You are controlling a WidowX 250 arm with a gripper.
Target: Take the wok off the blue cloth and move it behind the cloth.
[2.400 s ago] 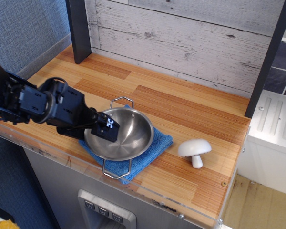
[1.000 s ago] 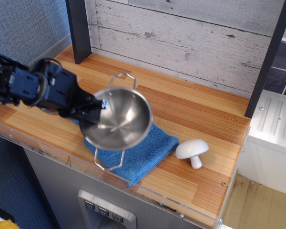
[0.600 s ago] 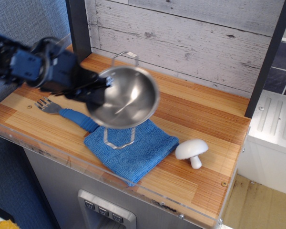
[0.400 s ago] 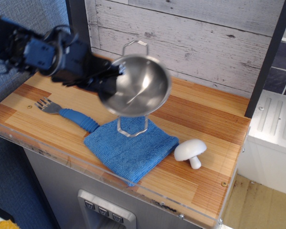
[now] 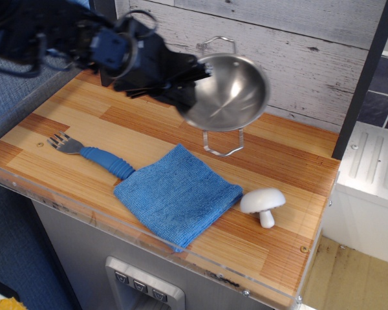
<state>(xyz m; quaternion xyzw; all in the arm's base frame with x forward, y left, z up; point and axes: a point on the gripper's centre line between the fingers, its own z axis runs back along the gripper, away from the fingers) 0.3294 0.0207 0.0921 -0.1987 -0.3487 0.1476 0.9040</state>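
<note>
The shiny steel wok [image 5: 231, 93] hangs tilted in the air behind the blue cloth [image 5: 176, 194], near the back wall, its lower wire handle dangling. My black gripper [image 5: 193, 87] is shut on the wok's left rim and reaches in from the upper left. The blue cloth lies flat and bare near the counter's front edge.
A metal fork with a blue handle [image 5: 94, 155] lies left of the cloth. A white mushroom [image 5: 263, 204] stands to the cloth's right. A dark post [image 5: 106, 39] stands at the back left, another [image 5: 365, 77] at the right. The grey plank wall [image 5: 297, 58] is close behind the wok.
The wok has been lifted off the cloth and carried up and back to the right with my gripper. The cloth and fork are uncovered.
</note>
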